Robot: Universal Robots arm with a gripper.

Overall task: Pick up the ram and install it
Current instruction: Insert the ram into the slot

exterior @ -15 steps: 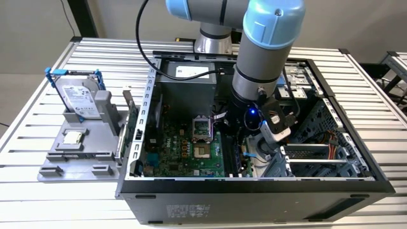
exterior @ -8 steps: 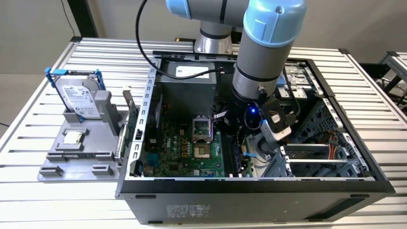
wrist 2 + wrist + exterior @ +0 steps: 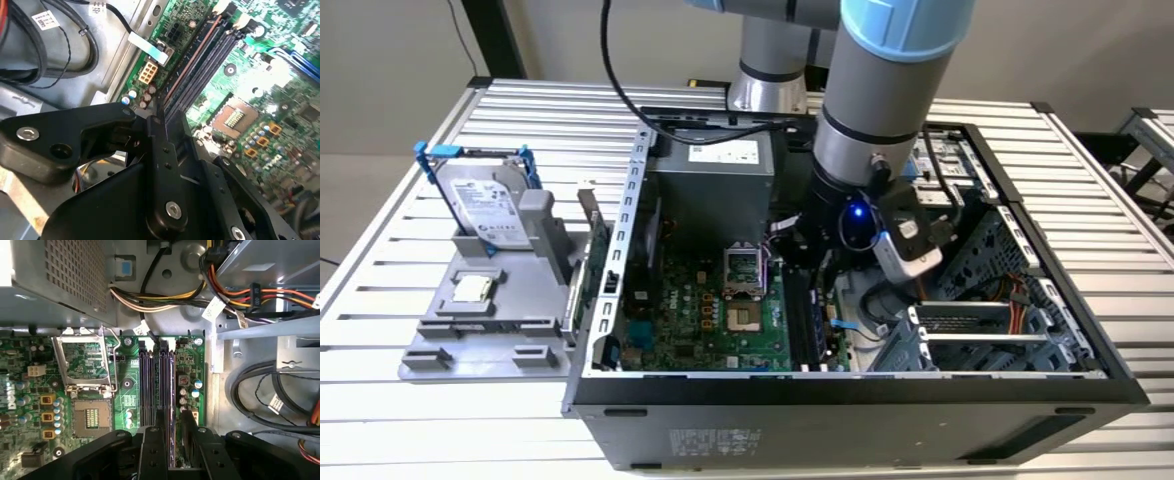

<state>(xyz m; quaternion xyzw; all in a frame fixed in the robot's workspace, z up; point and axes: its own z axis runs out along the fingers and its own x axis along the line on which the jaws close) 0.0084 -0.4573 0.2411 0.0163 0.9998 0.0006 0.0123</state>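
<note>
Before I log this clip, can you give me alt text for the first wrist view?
The black gripper reaches down over the memory slots of a green motherboard, with the ram standing edge-up in one slot. An open, empty processor socket sits beside the slots, with bundled cables nearby.

Robotics lab or assembly test cell, not a home or office. Bench top (image 3: 440, 420) is ribbed aluminium slats, bare and industrial. An open desktop computer case (image 3: 854, 400) lies on its side at centre, motherboard (image 3: 707, 320) exposed. At 9 o'clock of the case, a grey moulded parts fixture (image 3: 487, 325) holds a hard drive (image 3: 487, 205) upright in a blue frame. At 12 o'clock, a grey-and-blue industrial robot arm (image 3: 887, 80) reaches down into the case. Plain wall and floor behind; a second slatted bench (image 3: 1154, 135) at 2 o'clock.
</note>
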